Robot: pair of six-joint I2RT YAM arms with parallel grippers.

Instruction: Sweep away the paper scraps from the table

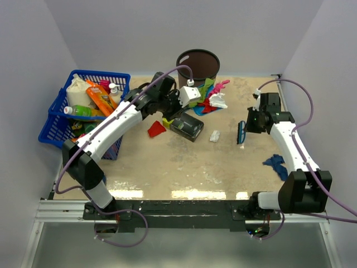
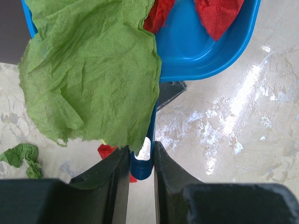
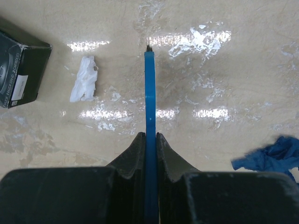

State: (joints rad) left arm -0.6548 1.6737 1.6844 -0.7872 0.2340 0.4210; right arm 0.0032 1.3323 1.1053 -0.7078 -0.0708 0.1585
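Paper scraps point(image 1: 212, 96) lie mostly heaped at the far side of the table point(image 1: 167, 173), beside the brown bin point(image 1: 198, 62) where the left gripper point(image 1: 187, 96) reaches. From above, a lone white scrap point(image 1: 215, 135) sits between the black box point(image 1: 187, 127) and the blue brush point(image 1: 241, 133) held by the right gripper point(image 1: 248, 120), and a blue scrap point(image 1: 276, 163) lies nearer that arm's base. At the left wrist, the fingers point(image 2: 117, 186) clamp the handle of a blue dustpan point(image 2: 205, 51) with green paper draped over its rim and red inside. At the right wrist, the fingers point(image 3: 133, 154) pinch the brush edge-on. It runs straight away from the wrist, with the white scrap just to its left and the box beyond. I'd say the right arm is nearer, and the stroke wants to go leftward.
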